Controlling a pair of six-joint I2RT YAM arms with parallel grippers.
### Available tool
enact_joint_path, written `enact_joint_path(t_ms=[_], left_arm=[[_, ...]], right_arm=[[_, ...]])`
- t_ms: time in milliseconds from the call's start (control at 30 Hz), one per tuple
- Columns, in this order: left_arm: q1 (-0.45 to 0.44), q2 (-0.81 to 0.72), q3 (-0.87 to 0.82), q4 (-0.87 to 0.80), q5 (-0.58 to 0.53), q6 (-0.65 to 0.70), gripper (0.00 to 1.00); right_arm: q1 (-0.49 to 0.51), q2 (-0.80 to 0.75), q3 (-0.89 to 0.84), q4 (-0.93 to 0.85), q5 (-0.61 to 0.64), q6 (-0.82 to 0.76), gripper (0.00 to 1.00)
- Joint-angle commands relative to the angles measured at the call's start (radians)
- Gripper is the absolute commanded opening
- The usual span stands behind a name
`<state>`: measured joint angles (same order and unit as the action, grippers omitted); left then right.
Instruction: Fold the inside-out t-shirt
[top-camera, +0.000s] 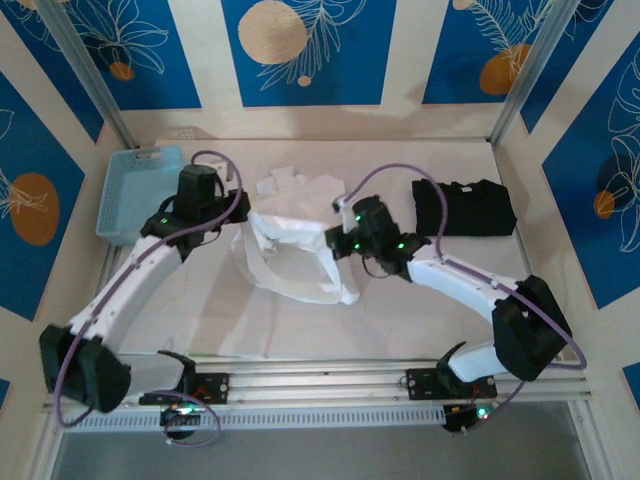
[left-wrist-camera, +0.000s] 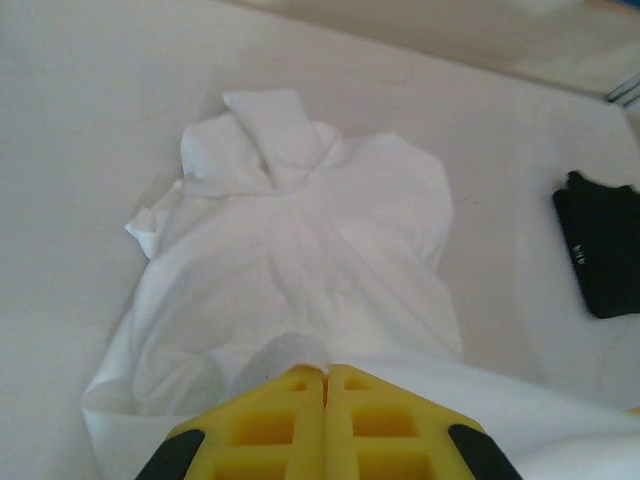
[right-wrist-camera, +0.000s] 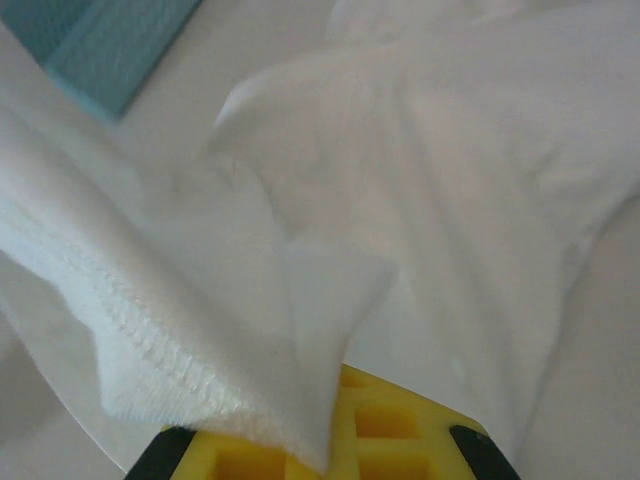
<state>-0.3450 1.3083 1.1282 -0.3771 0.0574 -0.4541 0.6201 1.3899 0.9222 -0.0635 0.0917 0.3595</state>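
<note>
nearest us, both grippers sit on the near edge of the t-shirt (top-camera: 290, 255). left gripper (left-wrist-camera: 325, 385): fingers together w/ a small nub of white cloth pinched btwn them. right gripper (right-wrist-camera: 345, 400): fingers clamped on the stitched hem, which drapes over the tips. how deep that bite goes we can't tell.

step in hand, as we read it: hold the raised near edge w/ the right gripper while the left lets go and takes a new grip. to do it well we'd:
- keep the right gripper shut while the left opens
- after the regrip, hold the edge taut btwn the 2 grips so the middle doesn't sag
- go slow, bc thin cotton slips out of a shallow pinch
- lay it flat before letting go w/ both grippers

risk: the right bite may be shallow and could pull out.

the shirt: white, thin, soft, mid table (top-camera: 400, 320), btwn the 2 arms. the near part is raised and bunched, w/ folds hanging under the grips; from above it looks like a loose pouch. further out the body lies flatter w/ shallow wrinkles. at the far end a flap is turned over on itself, sleeve or collar we can't tell. beyond and apart from the shirt: blue basket (top-camera: 140, 190) far left, black folded garment (top-camera: 465, 208) far right.
</note>
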Motion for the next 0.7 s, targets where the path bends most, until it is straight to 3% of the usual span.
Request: enact_joint_path(t_ms=[0,167,333,467,667], left_arm=[[-0.003,0.129,0.077,0.088,-0.005,0.003,0.04],[-0.003,0.266,0.165,0.002,-0.013,0.06,0.31],[-0.014,0.085,-0.12,0.041,-0.01,0.054,0.61],[-0.034,-0.04,-0.326,0.078,0.054,0.027,0.7],[-0.07,-0.019,-0.429,0.149,0.125,-0.016,0.62]], right_arm=[[-0.082,0.003,0.064,-0.075,-0.138,0.171,0.0],[-0.193,0.086,0.129,-0.085,-0.214,0.234,0.0],[-0.249,0.136,0.144,-0.081,-0.265,0.229,0.0],[-0.274,0.148,0.129,-0.071,-0.28,0.218,0.0],[-0.287,0.144,0.1,-0.053,-0.285,0.225,0.0]])
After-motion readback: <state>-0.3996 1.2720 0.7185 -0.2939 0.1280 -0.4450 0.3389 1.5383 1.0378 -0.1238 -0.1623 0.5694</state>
